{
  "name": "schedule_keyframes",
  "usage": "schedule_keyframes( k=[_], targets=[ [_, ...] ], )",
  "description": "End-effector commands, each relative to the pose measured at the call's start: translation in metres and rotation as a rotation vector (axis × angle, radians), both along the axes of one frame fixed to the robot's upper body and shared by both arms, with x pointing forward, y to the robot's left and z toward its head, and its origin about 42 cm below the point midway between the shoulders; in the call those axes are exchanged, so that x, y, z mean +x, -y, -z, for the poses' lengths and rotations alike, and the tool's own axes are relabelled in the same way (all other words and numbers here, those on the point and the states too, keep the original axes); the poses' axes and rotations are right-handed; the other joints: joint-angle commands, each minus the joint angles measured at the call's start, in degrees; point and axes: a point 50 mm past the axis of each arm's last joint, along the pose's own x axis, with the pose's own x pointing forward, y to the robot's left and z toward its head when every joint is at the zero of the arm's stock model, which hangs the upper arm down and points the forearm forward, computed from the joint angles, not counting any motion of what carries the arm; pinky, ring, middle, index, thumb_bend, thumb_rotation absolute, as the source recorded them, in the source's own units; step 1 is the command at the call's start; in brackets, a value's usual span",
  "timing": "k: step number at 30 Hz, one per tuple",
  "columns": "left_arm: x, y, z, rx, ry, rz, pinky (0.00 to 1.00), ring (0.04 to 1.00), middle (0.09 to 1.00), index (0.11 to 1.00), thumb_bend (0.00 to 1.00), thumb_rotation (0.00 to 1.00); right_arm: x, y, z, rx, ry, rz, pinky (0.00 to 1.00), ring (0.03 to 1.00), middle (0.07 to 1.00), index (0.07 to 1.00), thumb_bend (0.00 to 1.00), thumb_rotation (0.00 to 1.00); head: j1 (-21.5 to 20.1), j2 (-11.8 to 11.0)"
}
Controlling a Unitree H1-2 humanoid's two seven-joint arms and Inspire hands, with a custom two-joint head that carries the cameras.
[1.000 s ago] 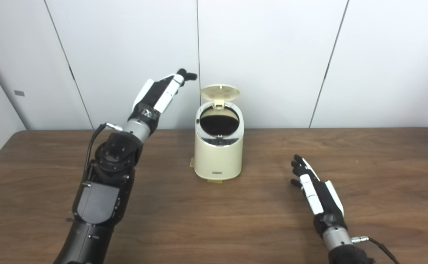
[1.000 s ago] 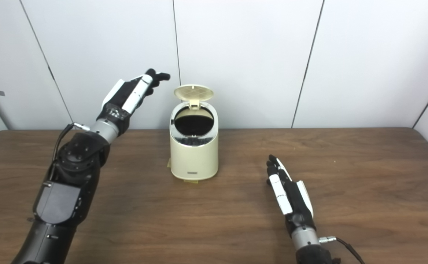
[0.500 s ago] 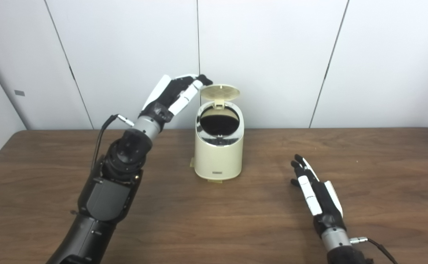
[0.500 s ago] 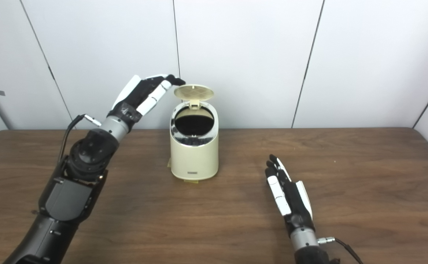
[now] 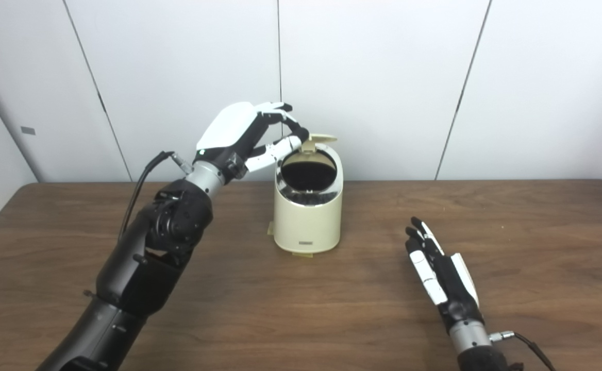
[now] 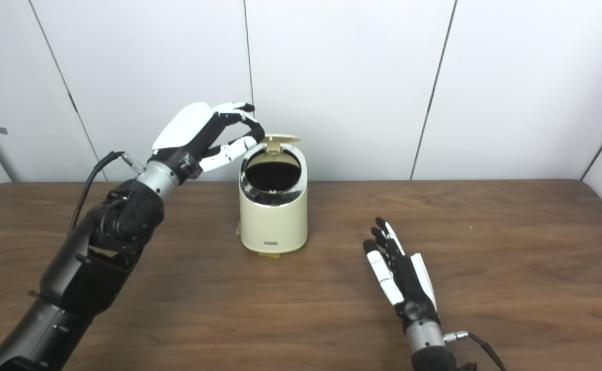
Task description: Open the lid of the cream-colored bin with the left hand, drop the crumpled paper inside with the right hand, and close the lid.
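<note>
The cream-colored bin [image 5: 307, 214] stands near the back of the wooden table [image 5: 538, 216], close to the wall. Its lid [image 5: 317, 139] is tilted up at the back of the dark round opening, not closed. The left hand [image 5: 247, 135] is at the lid's left edge — fingers curled, fingertips [image 5: 301, 135] touching it. The right hand [image 6: 403, 281] lies flat on the table, fingers straight, holding nothing — well apart from the bin

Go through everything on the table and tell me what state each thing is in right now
bin: upright, mouth uncovered, inside too dark to see.
lid: partly lowered, not shut.
left hand: fingers curled at the lid's edge.
right hand: open, empty, flat by the table.
</note>
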Motion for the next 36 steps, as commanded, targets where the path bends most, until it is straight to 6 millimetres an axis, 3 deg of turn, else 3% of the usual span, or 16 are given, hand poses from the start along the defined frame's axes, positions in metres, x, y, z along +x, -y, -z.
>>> schedule_keyframes(
  k=[1, 5, 8, 12, 18, 23, 29, 36],
  targets=[
    [0.003, 0.001, -0.029, 0.048, 0.136, 0.012, 0.82, 0.919, 0.887, 0.695, 0.55, 1.0, -0.001, 0.005, 0.001, -0.031, -0.022, 0.019, 0.9, 0.917, 0.913, 0.969, 0.53, 1.0, -0.13, 0.38],
    [0.0, 0.002, -0.028, 0.146, 0.178, 0.005, 0.83, 0.934, 0.889, 0.692, 0.55, 1.0, -0.001, 0.006, -0.001, -0.043, -0.018, 0.021, 0.93, 0.92, 0.913, 0.977, 0.53, 1.0, -0.02, 1.05],
    [-0.003, 0.003, -0.024, 0.225, 0.195, 0.009, 0.83, 0.934, 0.894, 0.695, 0.55, 1.0, -0.003, 0.005, -0.008, 0.01, -0.029, 0.012, 0.84, 0.922, 0.916, 0.979, 0.53, 1.0, -0.19, 1.36],
    [-0.004, 0.008, -0.015, 0.33, 0.191, 0.017, 0.92, 0.972, 0.909, 0.741, 0.54, 1.0, -0.004, 0.004, -0.018, 0.076, -0.027, 0.013, 0.78, 0.915, 0.91, 0.971, 0.54, 1.0, -0.35, 1.6],
    [-0.004, 0.017, -0.002, 0.363, 0.182, 0.037, 0.88, 0.974, 0.909, 0.74, 0.53, 1.0, -0.002, 0.006, -0.023, 0.078, -0.024, 0.012, 0.81, 0.917, 0.908, 0.974, 0.55, 1.0, -0.15, 1.97],
    [-0.004, 0.018, 0.008, 0.418, 0.155, 0.038, 0.9, 0.967, 0.914, 0.749, 0.53, 1.0, -0.004, 0.005, -0.028, 0.072, -0.035, 0.019, 0.8, 0.913, 0.904, 0.975, 0.55, 1.0, -0.48, 2.5],
    [-0.006, 0.019, 0.018, 0.468, 0.096, 0.041, 0.94, 0.994, 0.95, 0.814, 0.53, 0.99, -0.009, 0.007, -0.032, -0.001, -0.034, 0.035, 0.87, 0.914, 0.901, 0.972, 0.55, 1.0, -0.71, 3.14],
    [-0.014, 0.021, 0.027, 0.472, 0.074, 0.046, 0.95, 0.996, 0.952, 0.81, 0.53, 0.97, -0.013, 0.011, -0.034, -0.033, -0.04, 0.039, 0.87, 0.922, 0.908, 0.976, 0.55, 1.0, -0.32, 4.42]
  ],
)
